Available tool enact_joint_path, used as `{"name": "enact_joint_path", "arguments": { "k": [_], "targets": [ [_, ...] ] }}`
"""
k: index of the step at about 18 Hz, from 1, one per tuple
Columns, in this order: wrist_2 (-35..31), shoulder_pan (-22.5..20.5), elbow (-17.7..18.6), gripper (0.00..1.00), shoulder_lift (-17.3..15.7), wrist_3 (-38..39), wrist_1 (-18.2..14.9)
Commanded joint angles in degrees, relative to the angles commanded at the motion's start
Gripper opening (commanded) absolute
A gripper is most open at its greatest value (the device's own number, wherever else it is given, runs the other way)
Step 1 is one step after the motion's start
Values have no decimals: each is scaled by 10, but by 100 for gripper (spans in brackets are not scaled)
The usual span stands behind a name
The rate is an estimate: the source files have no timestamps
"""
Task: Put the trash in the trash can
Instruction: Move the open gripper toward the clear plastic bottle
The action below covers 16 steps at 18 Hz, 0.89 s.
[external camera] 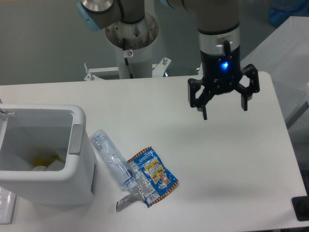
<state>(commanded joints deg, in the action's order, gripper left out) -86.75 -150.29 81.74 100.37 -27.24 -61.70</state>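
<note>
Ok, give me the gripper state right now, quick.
Gripper: open, fingers spread, holding nothing, up above the table and away from the bottle and wrapper.

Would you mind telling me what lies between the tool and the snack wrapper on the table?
Nothing: in the camera view, only bare white table separates the open tool from the snack wrapper. The crushed bottle lies on the wrapper's far side.

Setting: robotics lab. Evidence: industrial arm (145, 9) on a bolted pedestal base (128, 67) behind a plain white worktop (231, 164); bare grey wall (43, 43); end effector (224, 110) with lit blue indicator; staged test items only.
</note>
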Motion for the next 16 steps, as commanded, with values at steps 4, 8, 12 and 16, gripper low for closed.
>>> {"name": "enact_joint_path", "arguments": {
  "k": [4, 8, 12, 16],
  "targets": [
    [1, -4, 4, 100, 0, -23, -3],
    [-2, 0, 19, 100, 1, -15, 2],
    [7, 9, 43, 100, 2, -15, 3],
    [6, 23, 64, 100, 19, -6, 3]
  ]
}}
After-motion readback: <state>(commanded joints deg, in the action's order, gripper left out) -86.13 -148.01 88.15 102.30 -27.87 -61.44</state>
